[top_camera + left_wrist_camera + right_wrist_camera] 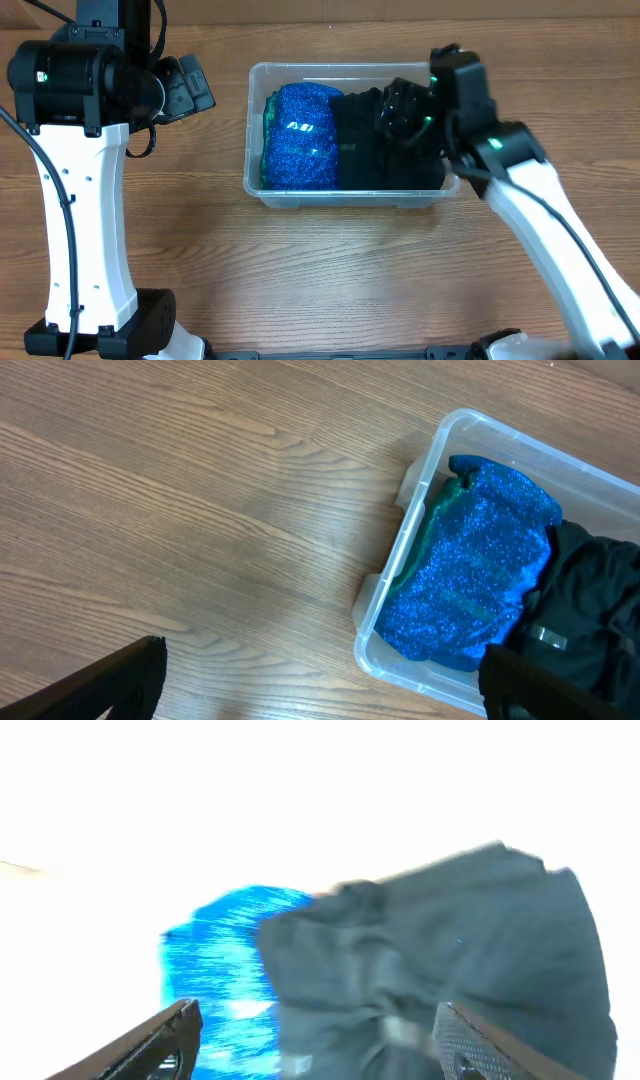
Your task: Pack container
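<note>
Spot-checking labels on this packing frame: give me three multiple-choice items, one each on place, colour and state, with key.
1. Where does the blue glitter bundle lie?
A) in the container, at the end nearer the left arm
B) outside it
C) hanging from a finger

2. What colour is the fabric beside it?
A) red
B) black
C) white

3. How is the left gripper?
A) shut on the rim
B) shut on the bundle
C) open over the table

Key: 1 A, the overhead view shows it inside the clear walls. 2 B, dark cloth fills the other end. 3 C, its fingers stand wide apart with wood and a corner of the container between.
</note>
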Controlling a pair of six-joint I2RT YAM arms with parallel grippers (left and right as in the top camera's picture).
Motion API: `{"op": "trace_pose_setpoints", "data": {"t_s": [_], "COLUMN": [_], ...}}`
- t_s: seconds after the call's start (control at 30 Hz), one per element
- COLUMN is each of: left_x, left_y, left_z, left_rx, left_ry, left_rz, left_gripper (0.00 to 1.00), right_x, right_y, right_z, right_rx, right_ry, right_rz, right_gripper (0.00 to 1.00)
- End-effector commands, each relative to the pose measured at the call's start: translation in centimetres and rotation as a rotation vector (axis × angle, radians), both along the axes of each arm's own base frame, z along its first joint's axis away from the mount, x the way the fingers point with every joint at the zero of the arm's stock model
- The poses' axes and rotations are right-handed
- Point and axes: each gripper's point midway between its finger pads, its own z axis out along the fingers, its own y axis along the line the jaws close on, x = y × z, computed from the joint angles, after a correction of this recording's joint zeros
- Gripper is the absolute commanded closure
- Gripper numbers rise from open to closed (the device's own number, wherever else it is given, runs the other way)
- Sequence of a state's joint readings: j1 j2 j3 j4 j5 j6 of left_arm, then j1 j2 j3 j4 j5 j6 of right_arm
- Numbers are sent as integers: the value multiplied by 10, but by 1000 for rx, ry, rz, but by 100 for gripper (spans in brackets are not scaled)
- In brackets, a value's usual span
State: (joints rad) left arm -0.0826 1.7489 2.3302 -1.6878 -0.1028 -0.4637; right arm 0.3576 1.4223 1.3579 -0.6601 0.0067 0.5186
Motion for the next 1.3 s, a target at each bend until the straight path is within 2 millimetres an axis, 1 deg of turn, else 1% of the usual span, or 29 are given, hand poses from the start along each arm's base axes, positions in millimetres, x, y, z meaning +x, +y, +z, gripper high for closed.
{"op": "trace_pose_setpoints", "data": {"t_s": [0.0, 0.07, 0.13, 0.17, 0.23, 0.27, 0.37, 0.4, 0.5, 0.67, 0.77, 0.83, 1.0, 1.1, 1.2, 1.27], "left_x": [0, 0, 0, 0, 0, 0, 0, 0, 0, 0, 0, 0, 0, 0, 0, 0], "left_y": [3, 3, 3, 3, 3, 3, 3, 3, 3, 3, 3, 3, 3, 3, 3, 3], "left_z": [0, 0, 0, 0, 0, 0, 0, 0, 0, 0, 0, 0, 0, 0, 0, 0], "left_rx": [18, 18, 18, 18, 18, 18, 18, 18, 18, 18, 18, 18, 18, 18, 18, 18], "left_ry": [3, 3, 3, 3, 3, 3, 3, 3, 3, 3, 3, 3, 2, 3, 3, 3], "left_rz": [-4, -4, -4, -4, -4, -4, -4, -4, -4, -4, -4, -4, -4, -4, -4, -4], "left_gripper": [0, 0, 0, 0, 0, 0, 0, 0, 0, 0, 0, 0, 0, 0, 0, 0], "right_x": [-36, -55, -79, -87, -109, -120, -141, -147, -164, -176, -187, -187, -179, -179, -182, -188], "right_y": [15, 23, 27, 28, 27, 25, 20, 18, 14, 8, 11, 7, 6, 5, -5, -20], "right_z": [56, 71, 83, 86, 90, 90, 90, 89, 85, 74, 66, 67, 83, 99, 119, 136], "right_rx": [-30, -10, 24, 33, 50, 51, 46, 44, 35, 22, 53, 63, 46, 10, -4, -14], "right_ry": [-161, -191, -198, -197, -182, -172, -151, -142, -111, -54, 9, 14, -85, -193, -291, -374], "right_rz": [163, 228, 284, 299, 337, 348, 365, 370, 383, 380, 405, 374, 377, 414, 385, 326], "right_gripper": [17, 15, 12, 12, 7, 7, 5, 1, 0, 0, 0, 0, 0, 0, 0, 0]}}
